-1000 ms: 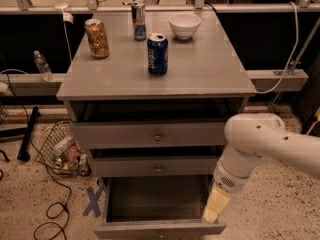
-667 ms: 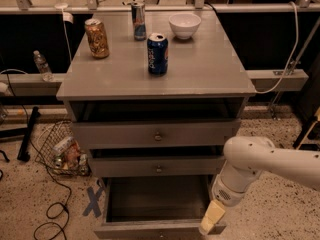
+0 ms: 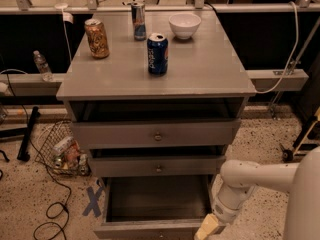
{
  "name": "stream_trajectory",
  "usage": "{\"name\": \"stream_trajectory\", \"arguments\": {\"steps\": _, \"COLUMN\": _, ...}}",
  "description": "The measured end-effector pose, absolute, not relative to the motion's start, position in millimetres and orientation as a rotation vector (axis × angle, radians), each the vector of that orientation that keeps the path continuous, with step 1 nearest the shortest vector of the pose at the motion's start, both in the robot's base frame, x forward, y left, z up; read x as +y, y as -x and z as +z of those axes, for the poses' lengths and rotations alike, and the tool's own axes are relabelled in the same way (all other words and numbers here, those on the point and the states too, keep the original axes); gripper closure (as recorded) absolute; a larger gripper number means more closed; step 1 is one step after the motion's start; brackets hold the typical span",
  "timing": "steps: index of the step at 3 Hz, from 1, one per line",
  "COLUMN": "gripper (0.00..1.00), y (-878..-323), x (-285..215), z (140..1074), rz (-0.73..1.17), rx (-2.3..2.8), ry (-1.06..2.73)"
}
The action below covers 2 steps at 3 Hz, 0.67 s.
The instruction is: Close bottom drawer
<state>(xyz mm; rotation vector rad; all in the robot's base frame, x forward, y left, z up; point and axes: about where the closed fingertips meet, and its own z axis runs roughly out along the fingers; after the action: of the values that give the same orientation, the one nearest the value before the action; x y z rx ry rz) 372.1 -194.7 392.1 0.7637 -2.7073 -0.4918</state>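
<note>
The bottom drawer of the grey cabinet stands pulled far out, its dark inside showing and its front panel at the lower frame edge. The knob just shows at the lower frame edge. The two drawers above it, the middle drawer and the top drawer, stand slightly open. My gripper hangs from the white arm at the drawer's front right corner, low near the floor. Its yellowish fingers sit against or just beside the drawer front.
On the cabinet top stand a blue Pepsi can, an orange can, a slim can and a white bowl. A wire basket with rubbish and black cables lie on the floor at left. A blue tape cross marks the floor.
The arm has lowered and the gripper has moved down and a little left, from beside the drawer's right side to its front right corner. The drawer still stands open.
</note>
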Motion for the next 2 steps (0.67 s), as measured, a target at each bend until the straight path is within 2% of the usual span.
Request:
{"name": "stream_trajectory", "arguments": {"steps": 1, "gripper": 0.0, "y": -358.1, "x": -168.9, "z": 352.7, "rz": -0.508, "rx": -2.673, "ry": -0.717}}
{"name": "stream_trajectory", "arguments": {"steps": 2, "gripper": 0.0, "y": -358.1, "x": -168.9, "z": 352.7, "rz": -0.508, "rx": -2.673, "ry": -0.717}}
